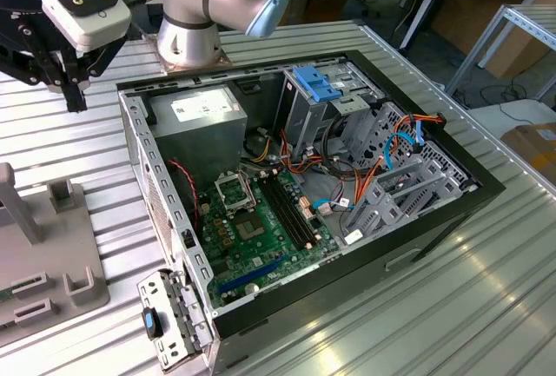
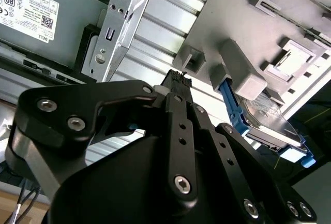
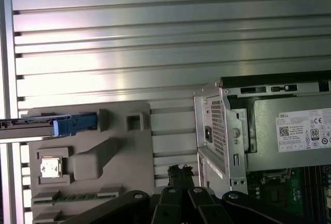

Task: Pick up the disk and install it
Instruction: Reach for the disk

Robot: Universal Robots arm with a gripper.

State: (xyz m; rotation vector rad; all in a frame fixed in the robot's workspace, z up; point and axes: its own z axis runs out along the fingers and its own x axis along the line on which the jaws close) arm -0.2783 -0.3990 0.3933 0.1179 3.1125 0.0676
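Note:
The disk is a dark-grey drive in a bright blue carrier. It stands on edge in a slot of the grey fixture tray. In the first wrist view the disk shows edge-on, its blue tab pointing toward the tray's middle. My gripper hangs high over the ribbed table, between the tray and the back corner of the computer case. Its black fingers meet at one tip with nothing between them, and in the first wrist view that tip is well apart from the disk.
An open computer case lies in the middle of the table, with a power supply, a motherboard and a ribbed blue flap over the drive cage. A metal bracket lies at its front corner. The fixture tray sits at the exterior view's left.

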